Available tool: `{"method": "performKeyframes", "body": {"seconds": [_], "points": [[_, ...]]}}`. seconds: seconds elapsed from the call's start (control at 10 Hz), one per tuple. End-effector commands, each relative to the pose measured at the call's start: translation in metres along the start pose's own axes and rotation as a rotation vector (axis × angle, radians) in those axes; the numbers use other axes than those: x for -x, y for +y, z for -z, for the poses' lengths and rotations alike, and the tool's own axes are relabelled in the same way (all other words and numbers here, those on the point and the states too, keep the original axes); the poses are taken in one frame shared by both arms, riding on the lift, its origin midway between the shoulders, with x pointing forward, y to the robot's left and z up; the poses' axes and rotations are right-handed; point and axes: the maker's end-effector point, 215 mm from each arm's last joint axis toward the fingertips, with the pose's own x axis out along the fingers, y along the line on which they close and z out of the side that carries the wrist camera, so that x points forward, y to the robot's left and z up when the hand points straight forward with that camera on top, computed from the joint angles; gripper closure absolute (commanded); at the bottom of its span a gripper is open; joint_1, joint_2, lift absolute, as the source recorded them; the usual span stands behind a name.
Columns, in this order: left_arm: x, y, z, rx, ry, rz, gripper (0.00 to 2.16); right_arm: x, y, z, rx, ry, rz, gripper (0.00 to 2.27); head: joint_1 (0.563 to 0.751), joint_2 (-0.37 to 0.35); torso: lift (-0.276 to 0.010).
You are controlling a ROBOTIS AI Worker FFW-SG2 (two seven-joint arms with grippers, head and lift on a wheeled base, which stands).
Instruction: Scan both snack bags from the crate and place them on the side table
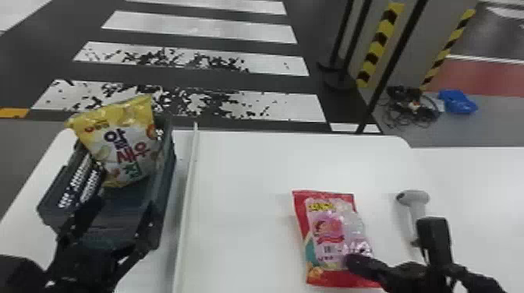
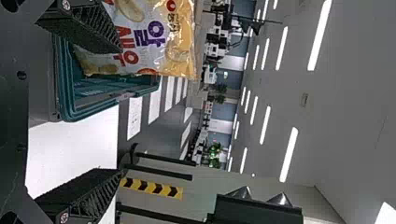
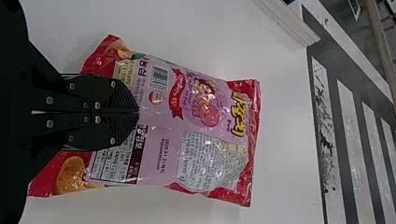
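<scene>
In the head view, my left gripper [image 1: 123, 210] stands open at the near end of the crate [image 1: 168, 179], which holds the yellow snack bag [image 1: 126, 148] leaning upright at its far end. Seen from the left wrist, the spread fingers of the left gripper [image 2: 119, 110] have the yellow bag [image 2: 159, 39] beyond one of them. My right gripper [image 1: 353, 262] is over the near part of the red and pink snack bag [image 1: 331, 233], lying on the white table. The right wrist view has the right gripper [image 3: 138, 112] shut, its tips over the printed face of this bag [image 3: 163, 158].
A light grey handheld scanner [image 1: 414, 198] rests on the table right of the red bag, just beyond the right arm. A raised white edge [image 1: 187, 187] runs between crate and red bag. Past the table are a striped pillar [image 1: 376, 46], cables and a blue item [image 1: 458, 102] on the floor.
</scene>
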Motion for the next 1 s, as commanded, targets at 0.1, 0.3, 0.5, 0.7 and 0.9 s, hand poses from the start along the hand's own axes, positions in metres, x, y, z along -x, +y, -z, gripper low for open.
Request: {"method": "performKeyframes", "body": {"seconds": [0.1, 0.3, 0.5, 0.7, 0.9], "points": [[0.0, -0.001, 0.0, 0.001, 0.0, 0.002, 0.08, 0.0, 0.002, 0.003, -0.009, 0.005, -0.002, 2.25, 0.695, -0.139, -0.095], [0.0, -0.002, -0.001, 0.001, -0.002, 0.003, 0.08, 0.004, -0.004, -0.001, -0.006, -0.005, 0.012, 2.25, 0.695, -0.139, -0.095], [0.0, -0.002, -0.001, -0.001, -0.001, 0.003, 0.08, 0.03, -0.012, -0.035, -0.014, -0.074, 0.028, 2.25, 0.695, -0.149, -0.095], [0.001, -0.002, -0.001, -0.001, -0.001, 0.003, 0.08, 0.046, -0.032, -0.067, -0.011, -0.152, 0.074, 2.08, 0.695, -0.171, -0.095], [0.002, -0.001, -0.001, -0.003, -0.001, 0.001, 0.08, 0.052, -0.06, -0.084, -0.034, -0.204, 0.131, 0.72, 0.695, -0.2, -0.095]]}}
